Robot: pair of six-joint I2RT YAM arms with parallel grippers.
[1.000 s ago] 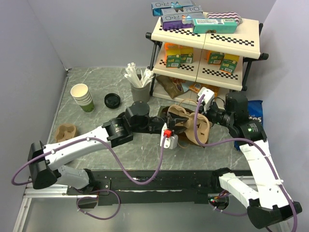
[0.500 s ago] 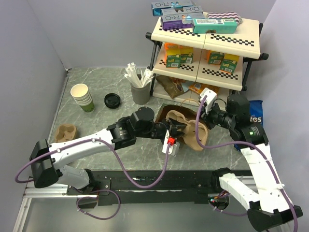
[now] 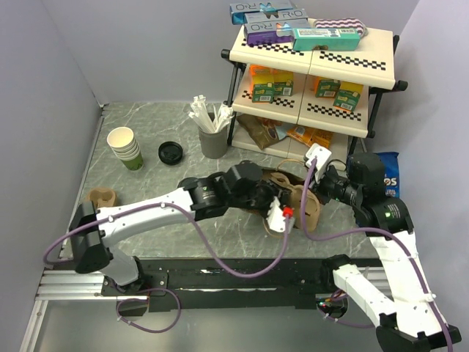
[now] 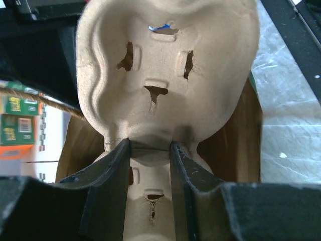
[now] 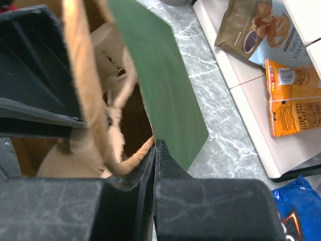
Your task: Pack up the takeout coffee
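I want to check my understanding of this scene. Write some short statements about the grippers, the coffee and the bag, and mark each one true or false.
1. The left gripper is shut on a pulp cup carrier. True.
2. The right gripper is open. False: it is shut on the rim of the paper bag.
3. The takeout coffee is already inside the paper bag. False: it stands on the table, left of the cutlery holder.
4. A second carrier lies near the table's left edge. True.

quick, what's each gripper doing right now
Left gripper: shut on the pulp cup carrier.
Right gripper: shut on the paper bag rim.
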